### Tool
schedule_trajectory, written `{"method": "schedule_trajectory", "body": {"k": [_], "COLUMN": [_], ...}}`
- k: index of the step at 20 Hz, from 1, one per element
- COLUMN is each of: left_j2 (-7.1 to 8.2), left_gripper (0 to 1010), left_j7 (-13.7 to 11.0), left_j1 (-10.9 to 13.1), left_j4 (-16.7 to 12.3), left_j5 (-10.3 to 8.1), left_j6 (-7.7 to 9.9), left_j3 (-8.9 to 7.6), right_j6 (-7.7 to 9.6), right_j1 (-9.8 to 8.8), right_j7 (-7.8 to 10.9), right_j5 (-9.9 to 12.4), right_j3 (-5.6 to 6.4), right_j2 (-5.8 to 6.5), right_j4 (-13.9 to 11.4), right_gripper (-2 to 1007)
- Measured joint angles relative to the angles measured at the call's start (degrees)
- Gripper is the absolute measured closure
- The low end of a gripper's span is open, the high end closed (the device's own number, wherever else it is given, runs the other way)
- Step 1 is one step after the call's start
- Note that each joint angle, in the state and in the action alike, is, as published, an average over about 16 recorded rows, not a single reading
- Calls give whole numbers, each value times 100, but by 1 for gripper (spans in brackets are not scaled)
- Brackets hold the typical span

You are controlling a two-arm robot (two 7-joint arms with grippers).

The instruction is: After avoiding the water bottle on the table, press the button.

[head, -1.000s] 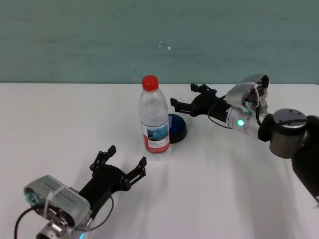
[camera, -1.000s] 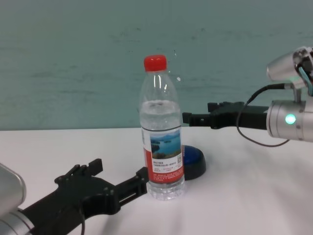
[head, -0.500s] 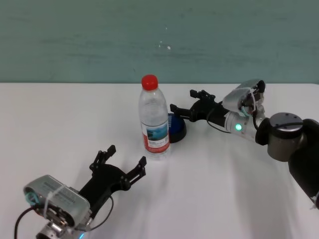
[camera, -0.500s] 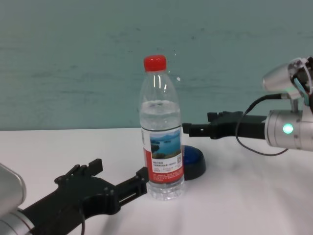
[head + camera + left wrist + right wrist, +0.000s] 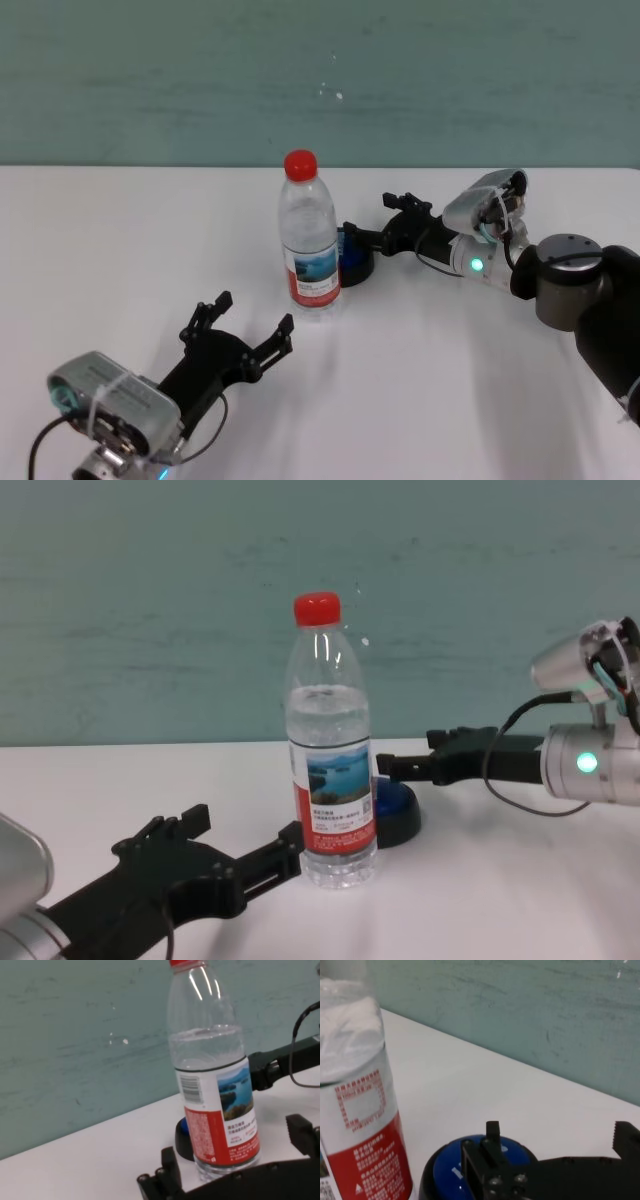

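Reaching in from the worktop's [image 5: 120, 230] right edge, the right end effector [image 5: 366, 228], fingers spread wide, hangs over the button [image 5: 354, 259] behind the upright water bottle [image 5: 308, 240] mid-worktop. The left end effector [image 5: 245, 325], also wide, hovers near the front edge.

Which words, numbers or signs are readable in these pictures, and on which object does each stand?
None can be read.
Water bottle label: barcode, red panel of white print, too small.
Button blue top: white marking, partly hidden by the right gripper.
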Motion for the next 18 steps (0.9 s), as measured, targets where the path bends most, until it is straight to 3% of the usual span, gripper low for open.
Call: {"method": "schedule_trajectory", "body": {"k": [11, 14, 18], "left_j2": [0, 0, 0], "left_gripper": [10, 10, 10], "left_j7": [0, 0, 0], "left_j1": [0, 0, 0], "left_j4": [0, 0, 0], "left_j5": [0, 0, 0], "left_j6": [0, 0, 0], "left_j3": [0, 0, 0], "right_j6": [-100, -92, -29], "right_j1": [78, 58, -32], "right_j7": [11, 8, -12], "right_j5": [-222, -262, -280], "right_j3": [39, 62, 103], "right_j2": [-106, -108, -59], "right_j4": [355, 315, 62], "right_gripper": [2, 2, 2]}}
